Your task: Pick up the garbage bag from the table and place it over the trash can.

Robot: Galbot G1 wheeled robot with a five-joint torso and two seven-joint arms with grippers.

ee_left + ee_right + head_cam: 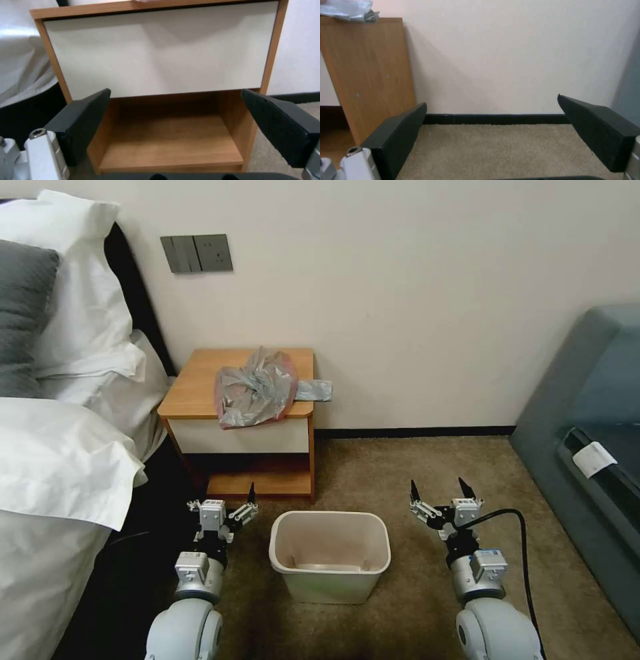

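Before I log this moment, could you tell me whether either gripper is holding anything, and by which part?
Nothing is held: left gripper and right gripper are open; the crinkly grey plastic garbage bag lies on the wooden nightstand.

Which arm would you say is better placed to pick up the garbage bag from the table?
Probably the left: its open claw sits directly before the table, below the garbage bag, while the right claw is off beside it.

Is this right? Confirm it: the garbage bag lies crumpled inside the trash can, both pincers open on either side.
Not quite. The head view shows the garbage bag crumpled on the table; the trash can holds no bag. The left pincer and right pincer are open.
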